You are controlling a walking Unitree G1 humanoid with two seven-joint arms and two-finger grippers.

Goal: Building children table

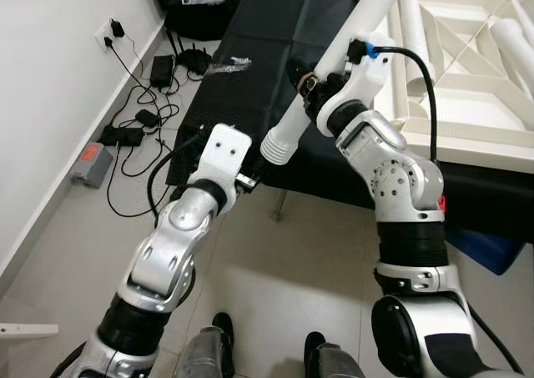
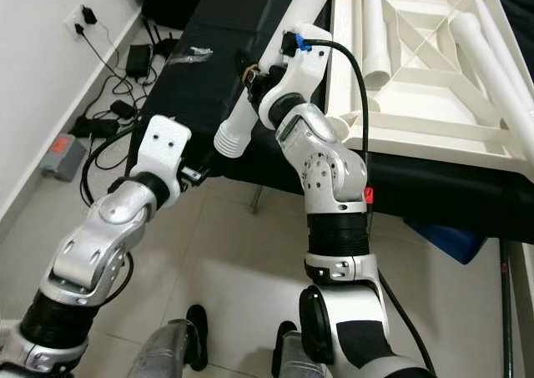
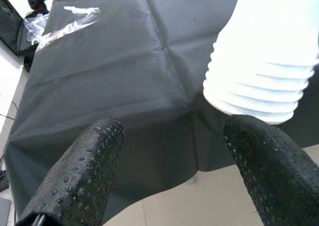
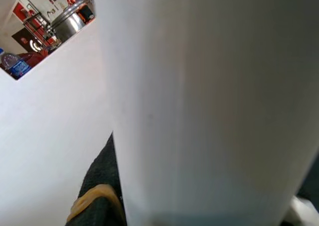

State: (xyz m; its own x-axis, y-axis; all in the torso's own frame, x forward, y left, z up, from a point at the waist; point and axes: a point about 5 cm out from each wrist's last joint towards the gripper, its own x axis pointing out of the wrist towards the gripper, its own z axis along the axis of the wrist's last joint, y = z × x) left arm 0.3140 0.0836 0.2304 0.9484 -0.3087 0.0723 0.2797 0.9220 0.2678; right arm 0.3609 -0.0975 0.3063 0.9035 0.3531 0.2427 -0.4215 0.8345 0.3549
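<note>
The right gripper (image 1: 310, 84) is clamped on a white leg (image 1: 334, 65), holding it tilted above a black cloth (image 1: 250, 78). The leg's threaded end (image 3: 259, 84) points down toward 7 o'clock; its upper part runs off toward 1 o'clock. In the right wrist view the leg (image 4: 214, 106) stands hard against the camera, with one black finger (image 4: 102, 201) against its side.

The left gripper (image 3: 169, 171) sits at the near cloth edge, at 9 o'clock from the threaded end. Its fingers (image 3: 82, 176) stand apart and hold nothing. The threaded end hangs just beside the right finger, near its tip; whether they touch cannot be told.

The white tabletop (image 2: 417, 103) lies underside up on the cloth, at 3 o'clock from the right gripper, its ribs showing. Further white legs (image 2: 492, 57) lie on it.

A clear plastic wrapper (image 1: 227, 64) lies on the cloth at 9 o'clock from the leg.

On the floor at 9 o'clock from the cloth, along the wall, lie black cables and adapters (image 1: 138, 115) and a grey box (image 1: 92, 163) with a red label. A plug sits in the wall socket (image 1: 108, 34). A blue object (image 2: 446, 236) shows beneath the cloth's near edge at 4 o'clock.
</note>
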